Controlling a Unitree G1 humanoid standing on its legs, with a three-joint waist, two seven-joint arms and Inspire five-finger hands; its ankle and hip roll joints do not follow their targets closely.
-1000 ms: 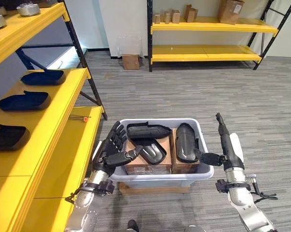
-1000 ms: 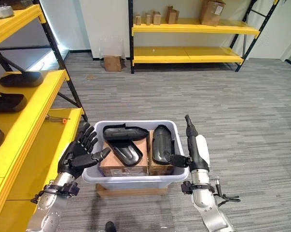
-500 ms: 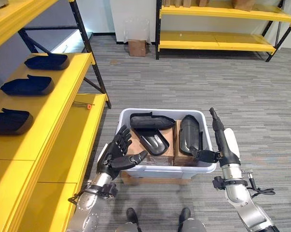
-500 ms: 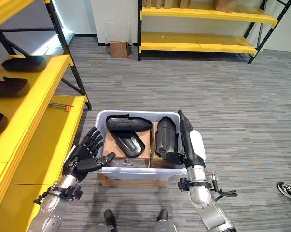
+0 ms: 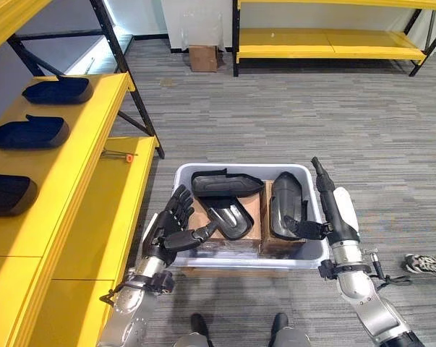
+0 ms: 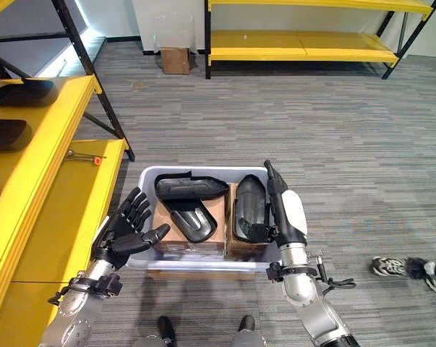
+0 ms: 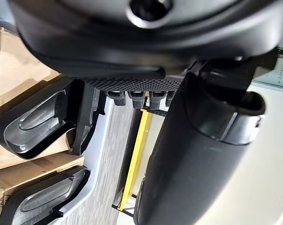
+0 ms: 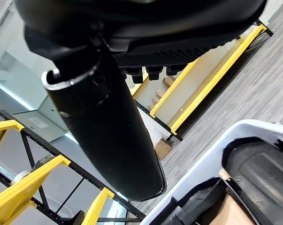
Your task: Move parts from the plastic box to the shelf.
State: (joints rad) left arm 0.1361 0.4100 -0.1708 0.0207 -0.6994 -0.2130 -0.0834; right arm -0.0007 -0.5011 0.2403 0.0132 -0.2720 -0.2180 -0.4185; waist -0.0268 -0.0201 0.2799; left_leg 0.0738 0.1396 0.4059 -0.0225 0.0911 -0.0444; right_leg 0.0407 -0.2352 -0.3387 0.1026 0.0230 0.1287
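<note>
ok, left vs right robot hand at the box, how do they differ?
The left robot hand is at the plastic box's left wall with its fingers spread apart; the right robot hand is at the right wall with its fingers straight and together, pointing away from the robot. The left thumb points toward the black part on the cardboard; the right thumb reaches toward the upright part. Both are open and hold nothing.

One plastic box (image 5: 186, 172); three black parts inside (image 5: 225, 182) (image 5: 230, 217) (image 5: 285, 206); three parts on the shelf (image 5: 57, 90) (image 5: 26, 133) (image 5: 8, 194); two cardboard boxes (image 5: 254, 214) (image 5: 202, 56) in the plastic box.
</note>
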